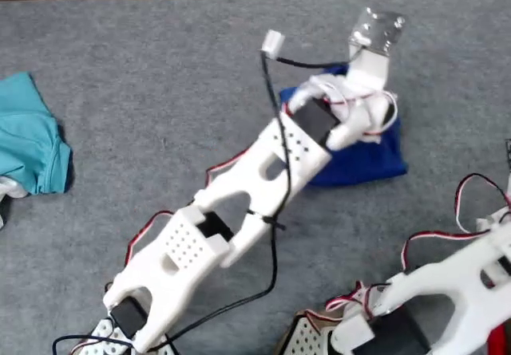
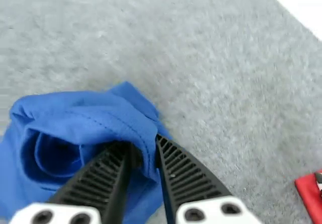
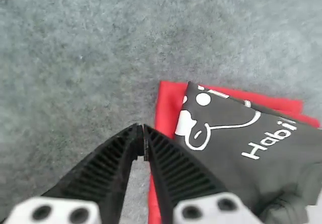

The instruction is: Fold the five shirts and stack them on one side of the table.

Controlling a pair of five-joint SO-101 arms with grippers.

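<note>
Gripping a fold of the blue shirt, your left tool has its two black ribbed fingers pressed onto the cloth, which passes between their tips. The blue shirt is bunched and partly rolled, not flat, and it rests on the grey worktop. In the high view the blue shirt lies toward the far right part of the worktop, well apart from every edge, and your left arm stretches across from the near left corner and covers its upper portion.

Your right tool is closed on nothing: its fingertips meet, with bare worktop beneath them. Just beside those tips lies the edge of a red shirt. A black shirt with a white print lies folded on top of the red one, leaving a red border showing. Your right arm sits at the near right corner.

A teal shirt lies crumpled at the left edge, well apart from the blue one.
</note>
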